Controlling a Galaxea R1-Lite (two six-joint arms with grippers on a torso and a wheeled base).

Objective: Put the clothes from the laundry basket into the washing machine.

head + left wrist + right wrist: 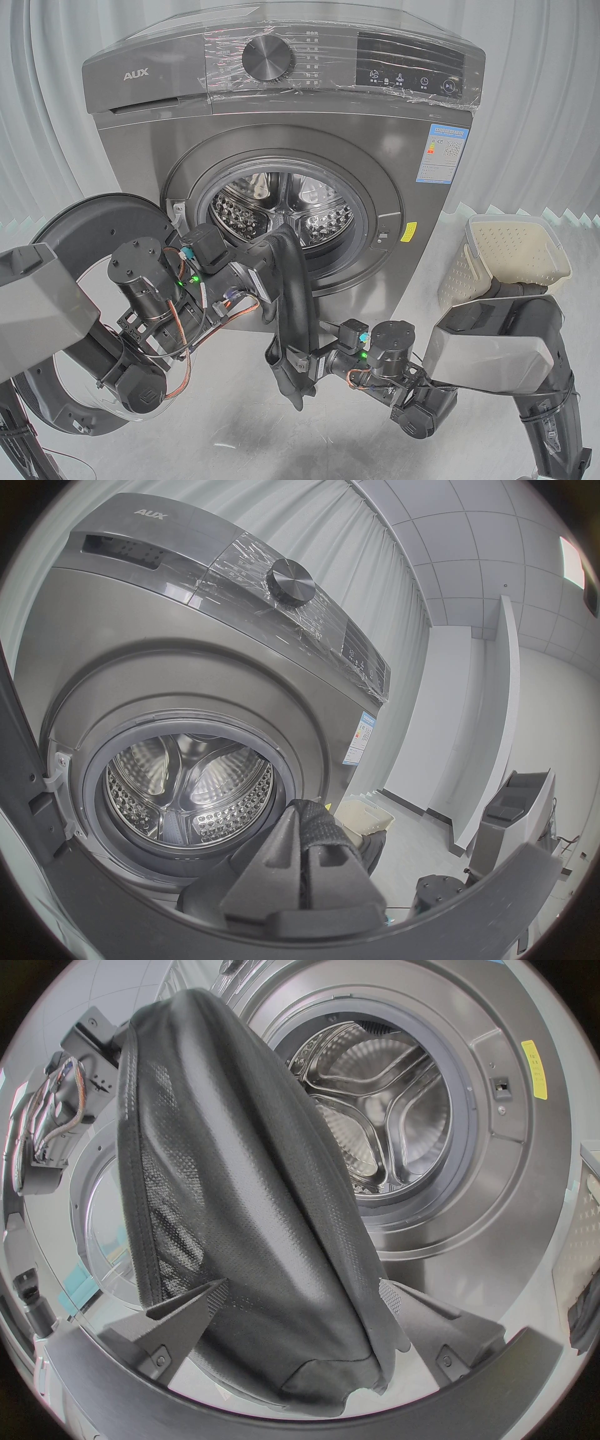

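A long black garment (297, 300) hangs in front of the washing machine's open drum (281, 206). My left gripper (275, 247) is shut on its upper end just before the drum's lower rim; the left wrist view shows the fingers (275, 861) pinched on black cloth (319, 824). My right gripper (300, 365) is lower, with its fingers (187, 1310) spread wide on either side of the garment's (250, 1179) lower end. The cream laundry basket (506, 250) stands on the floor to the right of the machine.
The machine's round door (94, 231) is swung open to the left, behind my left arm. The drum (375, 1116) holds no clothes that I can see. Pale curtains hang behind the machine, and bare grey floor (237, 425) lies in front of it.
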